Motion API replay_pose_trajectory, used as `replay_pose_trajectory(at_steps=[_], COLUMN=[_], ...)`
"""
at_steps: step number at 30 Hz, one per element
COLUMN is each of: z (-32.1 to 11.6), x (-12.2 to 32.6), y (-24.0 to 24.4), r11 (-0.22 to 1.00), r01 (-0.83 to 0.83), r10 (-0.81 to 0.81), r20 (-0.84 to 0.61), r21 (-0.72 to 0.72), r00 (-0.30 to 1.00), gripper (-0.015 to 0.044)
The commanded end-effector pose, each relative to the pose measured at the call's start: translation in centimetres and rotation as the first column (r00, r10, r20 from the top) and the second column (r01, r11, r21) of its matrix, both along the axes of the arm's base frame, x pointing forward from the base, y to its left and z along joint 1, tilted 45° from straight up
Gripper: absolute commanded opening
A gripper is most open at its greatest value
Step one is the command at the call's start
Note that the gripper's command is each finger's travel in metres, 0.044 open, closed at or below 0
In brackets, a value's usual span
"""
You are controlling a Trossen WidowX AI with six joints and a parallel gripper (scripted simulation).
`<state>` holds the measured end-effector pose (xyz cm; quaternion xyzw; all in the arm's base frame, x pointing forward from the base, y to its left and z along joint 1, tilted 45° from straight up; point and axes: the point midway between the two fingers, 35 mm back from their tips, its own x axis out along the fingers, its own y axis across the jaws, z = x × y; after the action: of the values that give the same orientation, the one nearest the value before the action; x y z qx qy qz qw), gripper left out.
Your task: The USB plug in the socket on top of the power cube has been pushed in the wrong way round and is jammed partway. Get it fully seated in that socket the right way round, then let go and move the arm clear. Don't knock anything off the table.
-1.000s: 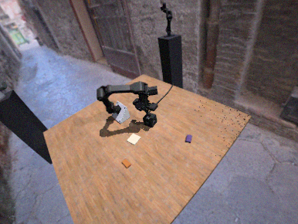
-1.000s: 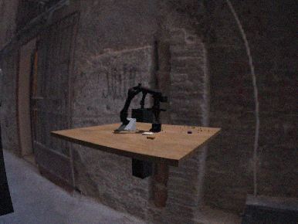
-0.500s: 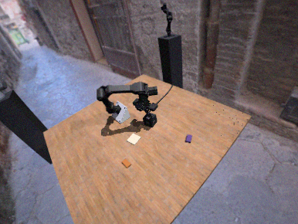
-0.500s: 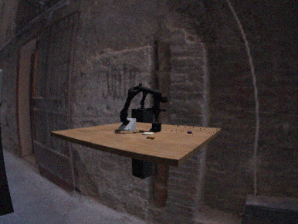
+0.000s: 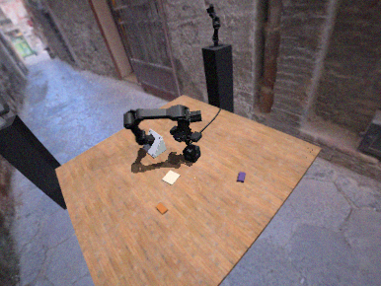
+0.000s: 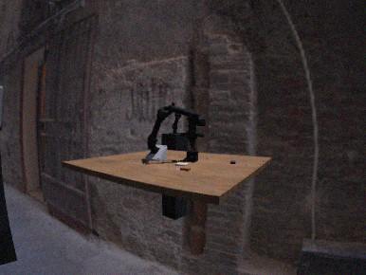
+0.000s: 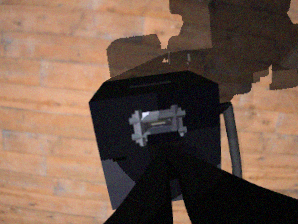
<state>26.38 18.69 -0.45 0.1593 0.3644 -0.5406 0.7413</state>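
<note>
The black power cube point(image 5: 191, 153) point(image 6: 192, 156) point(image 7: 107, 130) stands on the table under my gripper. In the wrist view the pale metal socket outline point(image 7: 159, 111) shows on its dark top, just beyond my fingertips. My gripper point(image 5: 190, 141) point(image 6: 192, 149) point(image 7: 170, 165) points down at the cube top and is shut on a dark thing that appears to be the USB plug. The plug is mostly lost against the black fingers and cube. I cannot tell which way round it is, or whether its tip is in the socket.
A white wedge-shaped block point(image 5: 157, 146) point(image 6: 161, 152) stands by the arm's base. A cream square point(image 5: 171, 178), an orange piece point(image 5: 162, 208) and a purple block point(image 5: 241, 177) lie on the table point(image 5: 207, 222). A grey cable point(image 7: 232, 140) runs beside the cube.
</note>
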Motion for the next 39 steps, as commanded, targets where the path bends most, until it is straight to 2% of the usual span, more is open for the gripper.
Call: replay_pose_trajectory(at_steps=[1,39], z=[-0.01,-0.34], x=[0.03,0.10], y=[-0.07,-0.39], r11=[1.000,1.000], r01=[-0.007,-0.007], r10=[0.007,0.007], r20=[-0.001,-0.001], r21=[-0.002,-0.002], r00=[1.000,1.000], gripper=[0.0000,0.0000])
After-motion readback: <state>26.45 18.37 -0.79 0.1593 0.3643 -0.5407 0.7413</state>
